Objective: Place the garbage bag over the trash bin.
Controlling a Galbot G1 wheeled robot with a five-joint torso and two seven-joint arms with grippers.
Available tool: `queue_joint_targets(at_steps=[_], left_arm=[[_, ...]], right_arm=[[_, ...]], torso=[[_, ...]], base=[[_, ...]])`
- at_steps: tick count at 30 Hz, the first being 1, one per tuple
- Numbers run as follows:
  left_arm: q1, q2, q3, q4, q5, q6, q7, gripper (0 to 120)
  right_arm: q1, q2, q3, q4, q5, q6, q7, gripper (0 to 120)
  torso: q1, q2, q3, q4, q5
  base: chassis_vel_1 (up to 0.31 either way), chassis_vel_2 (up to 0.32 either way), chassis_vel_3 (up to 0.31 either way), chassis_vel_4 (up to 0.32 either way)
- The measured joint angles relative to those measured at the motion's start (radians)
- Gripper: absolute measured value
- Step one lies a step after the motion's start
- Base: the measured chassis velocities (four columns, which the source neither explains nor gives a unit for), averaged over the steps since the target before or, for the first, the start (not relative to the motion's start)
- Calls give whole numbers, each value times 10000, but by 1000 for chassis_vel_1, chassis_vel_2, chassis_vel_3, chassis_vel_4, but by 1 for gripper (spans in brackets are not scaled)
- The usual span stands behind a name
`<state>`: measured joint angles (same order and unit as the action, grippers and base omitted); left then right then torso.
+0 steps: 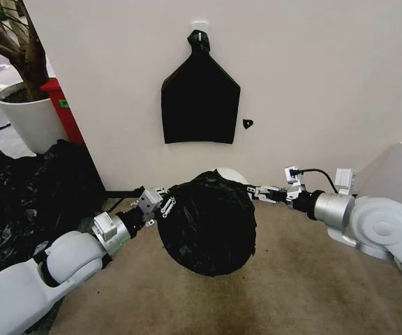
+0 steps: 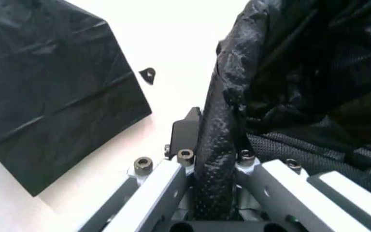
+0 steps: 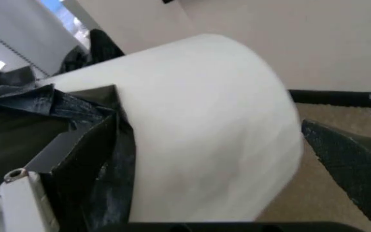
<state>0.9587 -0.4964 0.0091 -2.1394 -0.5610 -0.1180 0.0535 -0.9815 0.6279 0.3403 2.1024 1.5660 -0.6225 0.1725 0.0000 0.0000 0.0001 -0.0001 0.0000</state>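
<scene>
Both arms reach forward from the lower corners, stretching the bag (image 1: 208,227) between them over the bin (image 1: 230,174).

Left gripper (image 1: 165,206) has its fingers closed on a fold of the bag's edge, the plastic pinched between them in the left wrist view; right gripper (image 1: 251,191) stands spread, one finger (image 3: 85,159) tucked inside the bag's hem and the other finger (image 3: 353,164) free beside the bin's white wall (image 3: 211,130); the bag hangs above the carpet (image 1: 292,279), near the wall, covering most of the bin, only a sliver of rim peeking behind; judged, the step is drawing the mouth down around the rim; next calls for the right gripper moving inward over the bag and closing; the bag's long axis runs left to right between the grippers, belly bulging toward the robot.
</scene>
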Motion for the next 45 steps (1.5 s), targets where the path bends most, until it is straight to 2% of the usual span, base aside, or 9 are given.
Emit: queue_joint_targets(at_steps=[16,21,26,27,30,34,39,43,45], left_arm=[[165,104,-16,-355,77,-41,110,1],[361,-209,-41,-66,-1083,700,-1031,1],[207,-879,81,329,-3336,1723,-2976,1],[207,-879,81,329,-3336,1723,-2976,1],[-6,-1306,289,415,-4651,2244,-4270,1],[-393,-1700,634,422,-5645,2550,-5089,1],[-1314,-2509,1588,465,-6941,2920,-6269,1],[-1914,-2927,2290,546,-7043,3269,-6964,1],[-2263,-3121,2766,622,-7011,3608,-7443,1]], right_arm=[[57,180,20,-938,-661,99,-104,100],[34,61,527,-731,-658,349,39,100],[270,-138,1011,412,-890,608,724,100],[270,-138,1011,412,-890,608,724,100],[399,-94,835,1606,-1328,650,1271,100],[319,124,318,2659,-1739,640,1888,100],[398,605,-935,3259,-2253,121,2805,82],[514,777,-1229,3193,-2331,-530,3540,70],[740,898,-1453,3041,-1796,-819,4577,62]], torso=[[0,0,-1,0,1],[0,0,-1,0,-2],[0,0,-1,-2,-3],[0,0,-1,-2,-3],[0,0,-1,4,-4],[0,0,-1,2,0],[0,0,-1,3,2],[0,0,-1,-3,1],[0,0,-1,-2,3]], base=[[0,0,0,0],[0,0,0,0],[0,0,0,0],[0,0,0,0],[0,0,0,0],[0,0,0,0],[0,0,0,0],[0,0,0,0],[0,0,0,0]])
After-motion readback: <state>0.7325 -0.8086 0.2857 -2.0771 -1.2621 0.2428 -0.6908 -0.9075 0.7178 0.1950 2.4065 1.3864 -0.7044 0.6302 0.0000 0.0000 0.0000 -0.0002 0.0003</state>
